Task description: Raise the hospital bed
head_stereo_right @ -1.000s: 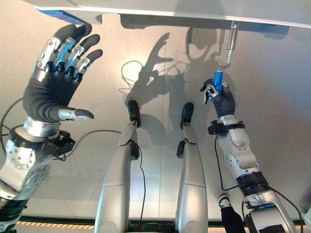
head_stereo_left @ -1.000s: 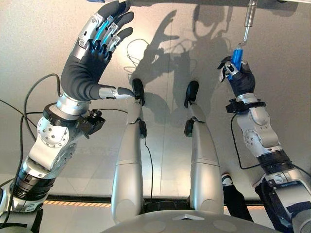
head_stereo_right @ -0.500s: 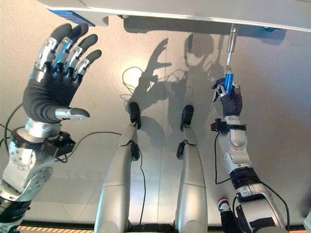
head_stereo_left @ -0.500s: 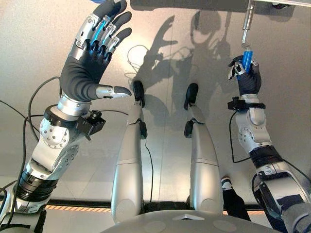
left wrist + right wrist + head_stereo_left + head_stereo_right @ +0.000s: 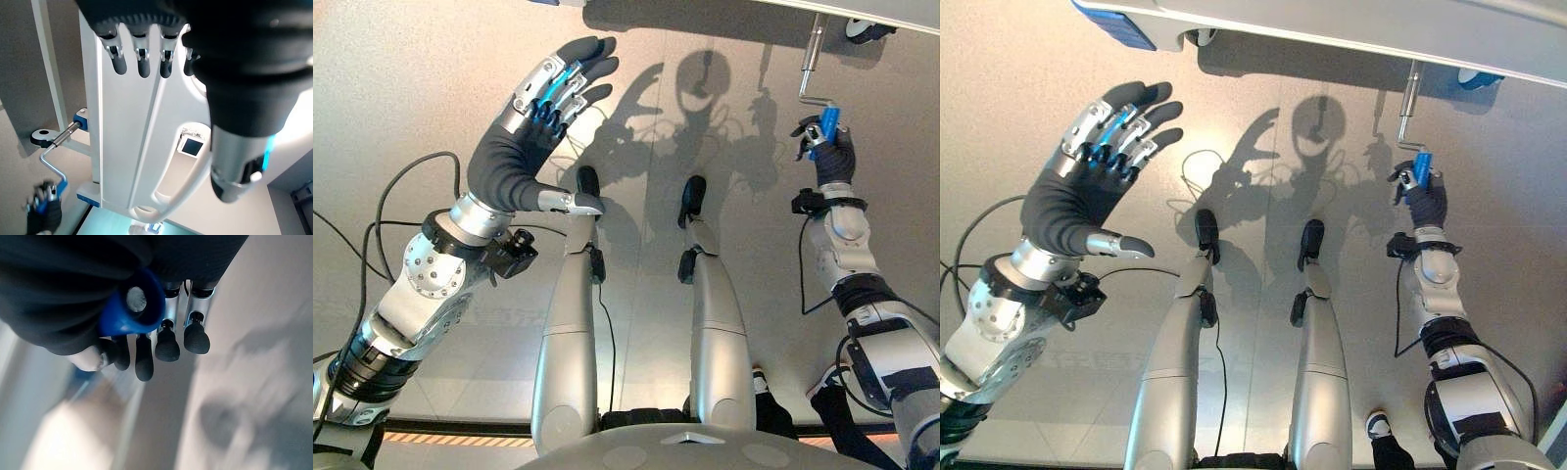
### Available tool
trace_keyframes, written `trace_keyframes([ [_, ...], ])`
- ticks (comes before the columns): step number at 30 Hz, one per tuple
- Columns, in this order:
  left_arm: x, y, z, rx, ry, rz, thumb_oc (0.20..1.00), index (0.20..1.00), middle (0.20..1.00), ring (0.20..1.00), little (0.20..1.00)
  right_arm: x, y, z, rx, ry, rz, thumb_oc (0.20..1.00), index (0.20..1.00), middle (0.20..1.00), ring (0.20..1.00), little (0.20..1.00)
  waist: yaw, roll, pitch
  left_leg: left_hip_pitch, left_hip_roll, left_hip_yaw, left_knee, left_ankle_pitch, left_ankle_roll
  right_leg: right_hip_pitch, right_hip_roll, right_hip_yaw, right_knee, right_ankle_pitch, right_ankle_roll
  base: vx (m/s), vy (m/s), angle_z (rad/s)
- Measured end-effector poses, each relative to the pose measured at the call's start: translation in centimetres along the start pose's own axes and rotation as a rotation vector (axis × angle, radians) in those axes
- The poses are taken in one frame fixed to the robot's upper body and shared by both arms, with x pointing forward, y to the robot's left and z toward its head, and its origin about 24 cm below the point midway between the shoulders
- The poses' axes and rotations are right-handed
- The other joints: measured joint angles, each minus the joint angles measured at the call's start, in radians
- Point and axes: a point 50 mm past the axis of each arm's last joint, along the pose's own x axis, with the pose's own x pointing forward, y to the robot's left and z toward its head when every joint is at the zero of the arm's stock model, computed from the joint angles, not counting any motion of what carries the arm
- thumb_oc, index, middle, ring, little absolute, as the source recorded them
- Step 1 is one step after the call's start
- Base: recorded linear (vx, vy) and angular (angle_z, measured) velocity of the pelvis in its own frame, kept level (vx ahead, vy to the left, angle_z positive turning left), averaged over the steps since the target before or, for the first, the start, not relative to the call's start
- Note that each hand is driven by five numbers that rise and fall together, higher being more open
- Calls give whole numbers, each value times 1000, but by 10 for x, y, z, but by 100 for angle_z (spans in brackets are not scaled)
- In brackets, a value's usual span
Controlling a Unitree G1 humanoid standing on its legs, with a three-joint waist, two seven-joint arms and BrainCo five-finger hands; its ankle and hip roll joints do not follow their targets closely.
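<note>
right hand (image 5: 1424, 201): fingers curled round the blue crank handle (image 5: 1422, 168)
crank handle: under the bed's (image 5: 1351, 27) foot edge, toward its right corner
left hand (image 5: 533, 127): raised, fingers spread, holding nothing

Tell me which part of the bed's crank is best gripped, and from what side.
Grip the blue grip at the free end of the bent crank, closing round it from the robot's side, as the right hand does. It sits offset from the shaft under the bed, so it can probably be swung in circles.
</note>
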Motion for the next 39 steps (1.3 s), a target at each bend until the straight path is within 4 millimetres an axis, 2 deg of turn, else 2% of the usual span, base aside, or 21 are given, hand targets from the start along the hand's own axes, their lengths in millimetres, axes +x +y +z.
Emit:
trace_keyframes([
  [3, 0, 0, -1, -2, 0, 13, 1000, 1000, 1000, 1000, 1000, 2, -9, -2, 33, 49, -64, 200, 200, 200, 200, 200, 41, 5, 3, -13, 11, 1, -4, 24, 4, -24, 12, 1, 13, 15, -10, 1, -19, -13],
  [5, 2, -1, -2, -8, 2, 5, 1000, 1000, 1000, 1000, 1000, 3, -8, -2, 43, 59, -75, 200, 200, 200, 200, 200, 40, 18, 11, -8, 13, 2, -5, 25, 7, -24, 13, -1, 23, 6, -15, 0, -3, -5],
  [9, 10, 0, 5, 10, -40, -10, 1000, 1000, 1000, 1000, 1000, 3, -2, 0, 47, 58, -55, 200, 200, 200, 200, 200, 35, 21, 12, 11, 14, 1, -5, 12, -1, -19, 11, -8, 30, -3, -21, -2, -24, -7],
  [13, 10, -1, 2, -2, -47, 8, 1000, 1000, 1000, 1000, 1000, 0, 10, 1, 107, 39, -69, 200, 200, 200, 200, 200, 27, 24, 13, 26, 17, 1, -7, 12, -4, -13, 13, -8, 44, -7, -25, -1, -5, -1],
  [17, 9, -1, 1, 7, -40, 10, 1000, 1000, 1000, 1000, 1000, -1, 7, -3, 95, 52, -88, 200, 200, 200, 200, 200, 41, 33, 17, 49, 19, 1, -15, 16, -9, -1, 15, -6, 55, -11, -29, -8, -5, 1],
  [22, 10, -5, -5, -10, -15, -20, 1000, 1000, 1000, 1000, 1000, -1, 8, -24, -129, 181, -23, 200, 200, 200, 200, 200, 41, 38, 17, 106, 18, 0, -38, 23, -13, 47, 15, -10, 56, -20, -30, -19, -21, 1],
  [24, 11, -7, -6, -16, -12, -39, 1000, 1000, 1000, 1000, 1000, -1, 8, -28, -149, 224, -1, 200, 200, 200, 200, 200, 43, 43, 17, 121, 18, -3, -58, 32, -16, 55, 15, -13, 55, -21, -33, -10, -16, 1],
  [29, 13, -7, -12, -28, -1, -43, 1000, 1000, 1000, 1000, 1000, 6, 25, -28, -356, 282, 90, 200, 200, 200, 200, 200, 45, 55, 15, 135, 25, -11, -70, 43, -26, 61, 24, -24, 64, -27, -41, -11, -19, 1],
  [33, 14, -10, -16, -66, -6, -16, 1000, 1000, 1000, 1000, 1000, 5, 33, -30, -387, 310, 97, 200, 200, 200, 200, 200, 47, 65, 16, 151, 29, -21, -85, 54, -37, 67, 30, -36, 80, -35, -54, 0, 0, 0],
  [35, 15, -11, -16, -76, -16, -10, 1000, 1000, 1000, 1000, 1000, 6, 33, -31, -424, 322, 93, 200, 200, 200, 200, 200, 46, 84, 12, 157, 34, -34, -96, 63, -43, 74, 33, -51, 83, -40, -60, -6, 0, 8],
  [39, 16, -12, -17, -96, -27, 6, 1000, 1000, 1000, 1000, 1000, 4, 36, -33, -434, 336, 95, 200, 200, 200, 200, 200, 63, 94, 11, 168, 48, -40, -114, 71, -56, 71, 41, -61, 99, -51, -72, 0, 1, 0],
])
